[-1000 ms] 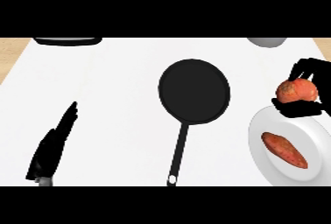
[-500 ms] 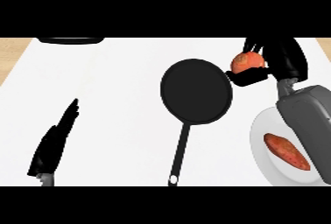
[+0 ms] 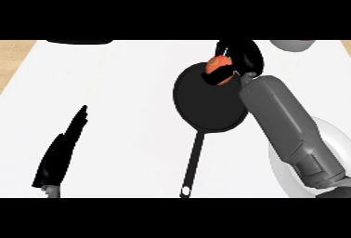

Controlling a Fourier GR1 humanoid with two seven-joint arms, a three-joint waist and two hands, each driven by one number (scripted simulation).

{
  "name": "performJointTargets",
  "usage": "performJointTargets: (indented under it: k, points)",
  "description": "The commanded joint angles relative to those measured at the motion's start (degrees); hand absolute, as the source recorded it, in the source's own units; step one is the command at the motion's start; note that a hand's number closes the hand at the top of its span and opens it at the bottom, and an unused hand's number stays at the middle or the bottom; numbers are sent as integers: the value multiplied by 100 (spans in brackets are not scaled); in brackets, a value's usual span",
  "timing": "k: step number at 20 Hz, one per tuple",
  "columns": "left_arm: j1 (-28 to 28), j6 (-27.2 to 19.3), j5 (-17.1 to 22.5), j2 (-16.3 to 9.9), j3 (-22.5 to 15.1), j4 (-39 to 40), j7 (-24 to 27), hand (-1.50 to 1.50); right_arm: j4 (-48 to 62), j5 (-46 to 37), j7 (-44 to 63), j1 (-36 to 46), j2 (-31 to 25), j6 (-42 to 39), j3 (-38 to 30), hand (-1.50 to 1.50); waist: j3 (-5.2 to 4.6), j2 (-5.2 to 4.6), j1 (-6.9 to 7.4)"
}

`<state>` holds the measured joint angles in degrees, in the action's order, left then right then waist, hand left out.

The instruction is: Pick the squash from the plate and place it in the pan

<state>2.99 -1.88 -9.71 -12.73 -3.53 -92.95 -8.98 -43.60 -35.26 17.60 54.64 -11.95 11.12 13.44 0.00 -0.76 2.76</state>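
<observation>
while the right hand (image 3: 237, 56) is curled round the squash (image 3: 219, 66), which shows orange between its black fingers, the load sits over the far right rim of the pan (image 3: 205, 100) and not yet on its floor. judgement: the step in hand is the placing; it is best done by carrying the squash a little nearer and leftward toward the pan's middle, lowering it close to the dark floor, then opening the fingers so it does not roll out over the rim. the pan's handle (image 3: 194, 160) runs toward the near edge, well clear of the drop. the right forearm (image 3: 288, 123) crosses the white plate (image 3: 326, 135) and hides most of it. the left hand (image 3: 61, 151) rests at the near left, fingers straight, well apart from the pan. a dark object (image 3: 79, 41) and a pale one (image 3: 293, 44) lie at the far edge; neither obstructs.
</observation>
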Motion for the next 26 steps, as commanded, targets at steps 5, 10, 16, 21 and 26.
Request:
performJointTargets:
  k: [5,10,16,21,26]
  points:
    - [-196,142,85,-19,54,44,-15,0,2021,28,-713,765,635,-384,-176,150,4,-77,150]
    - [-320,171,48,-88,92,57,-85,0,2379,1014,-259,670,1131,-316,-1197,-150,9,-87,130]
    - [-22,100,-6,-8,55,48,51,0,2261,1511,-1643,523,1188,717,-1865,-150,13,-71,109]
    - [-303,-27,-155,170,-68,222,4,0,2171,1929,-2208,681,1082,1459,-2473,-150,10,-81,22]
    - [-21,314,161,-213,296,160,242,0,2220,2362,-2546,573,716,1997,-3115,-150,7,-40,18]
